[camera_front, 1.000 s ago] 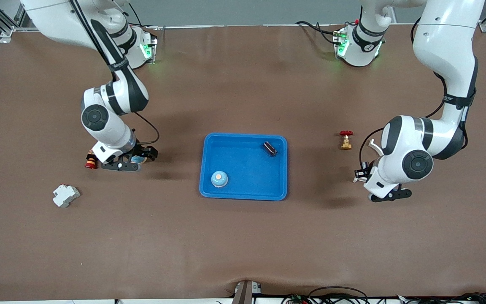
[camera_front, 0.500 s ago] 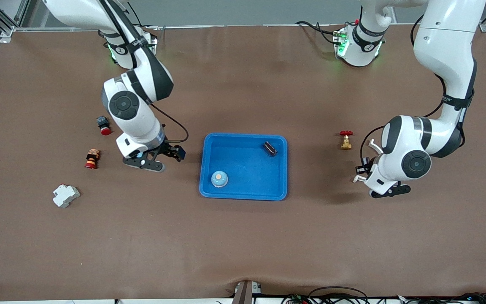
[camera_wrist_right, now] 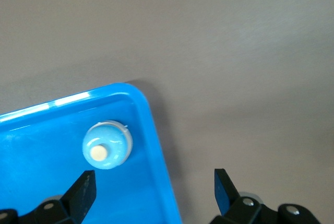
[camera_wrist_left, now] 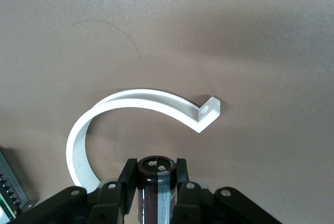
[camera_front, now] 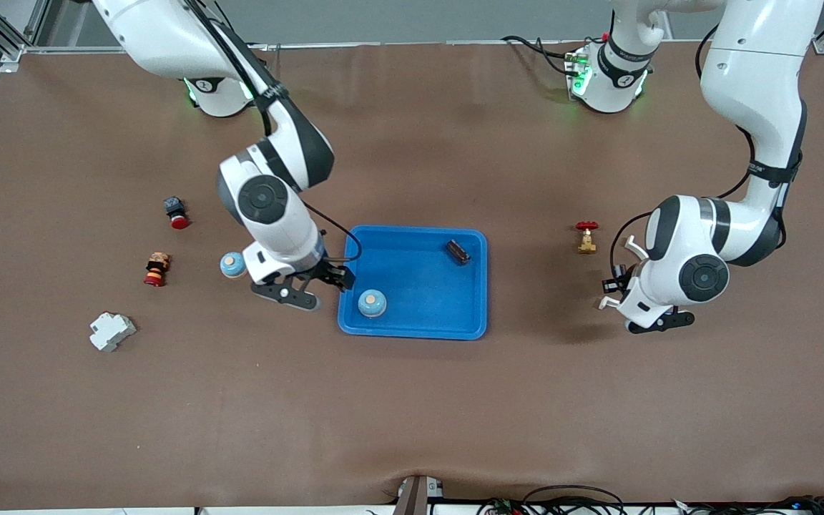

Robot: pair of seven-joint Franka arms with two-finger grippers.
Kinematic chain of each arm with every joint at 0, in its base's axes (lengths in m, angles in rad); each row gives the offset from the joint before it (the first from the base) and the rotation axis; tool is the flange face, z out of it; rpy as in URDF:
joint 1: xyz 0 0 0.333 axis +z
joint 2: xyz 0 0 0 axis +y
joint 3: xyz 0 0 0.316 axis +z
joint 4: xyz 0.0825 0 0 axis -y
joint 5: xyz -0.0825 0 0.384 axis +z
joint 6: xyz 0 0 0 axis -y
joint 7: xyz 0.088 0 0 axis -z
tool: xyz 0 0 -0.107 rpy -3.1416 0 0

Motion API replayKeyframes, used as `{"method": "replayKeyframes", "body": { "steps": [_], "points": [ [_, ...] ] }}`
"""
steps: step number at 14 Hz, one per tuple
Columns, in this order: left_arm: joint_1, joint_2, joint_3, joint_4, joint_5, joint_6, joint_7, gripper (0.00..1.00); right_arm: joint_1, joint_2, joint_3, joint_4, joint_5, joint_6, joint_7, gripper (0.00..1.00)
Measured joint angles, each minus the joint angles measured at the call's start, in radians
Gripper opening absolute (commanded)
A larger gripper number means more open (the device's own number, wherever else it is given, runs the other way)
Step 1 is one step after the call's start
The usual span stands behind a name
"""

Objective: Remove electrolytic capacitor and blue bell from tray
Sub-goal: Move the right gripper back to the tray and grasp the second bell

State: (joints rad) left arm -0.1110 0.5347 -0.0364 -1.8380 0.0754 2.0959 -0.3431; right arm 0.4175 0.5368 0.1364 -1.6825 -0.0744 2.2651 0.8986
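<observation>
A blue tray (camera_front: pixel 412 322) sits mid-table and holds a light-blue bell (camera_front: pixel 372 303) and a dark capacitor (camera_front: pixel 458 251). A second blue bell (camera_front: pixel 232 264) stands on the table beside the tray, toward the right arm's end. My right gripper (camera_front: pixel 312 286) is open and empty over the tray's edge at that end. In the right wrist view the gripper (camera_wrist_right: pixel 154 190) straddles the tray rim (camera_wrist_right: pixel 156 151), with the tray's bell (camera_wrist_right: pixel 107 144) close by. My left gripper (camera_front: pixel 662 325) hovers over the table at the left arm's end, shut on a dark capacitor (camera_wrist_left: pixel 156 182).
A white curved clip (camera_wrist_left: pixel 130 114) lies on the table under the left gripper. A brass valve with a red handle (camera_front: pixel 586 237) stands between it and the tray. Two red-capped parts (camera_front: pixel 177 212) (camera_front: pixel 155 269) and a white breaker (camera_front: pixel 111 331) lie at the right arm's end.
My right gripper has swung from beside the table's bell to the tray's edge, leaving that bell on the table. The left arm has barely moved.
</observation>
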Motion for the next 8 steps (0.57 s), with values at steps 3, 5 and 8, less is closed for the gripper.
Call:
{"method": "replayKeyframes", "body": {
  "steps": [3,5,8],
  "points": [
    [0.008,0.011,0.001,-0.003,0.0,0.0,0.0,0.0,0.027,0.087,-0.001,0.074,-0.001,0.0,0.033,1.0],
    [0.023,0.02,0.001,-0.003,0.0,0.0,0.0,0.0,0.036,0.118,-0.002,0.107,-0.001,0.0,0.041,1.0],
    [0.029,0.028,0.001,-0.003,0.0,0.003,0.0,0.0,0.048,0.147,-0.003,0.135,-0.003,-0.002,0.053,1.0]
  ]
}}
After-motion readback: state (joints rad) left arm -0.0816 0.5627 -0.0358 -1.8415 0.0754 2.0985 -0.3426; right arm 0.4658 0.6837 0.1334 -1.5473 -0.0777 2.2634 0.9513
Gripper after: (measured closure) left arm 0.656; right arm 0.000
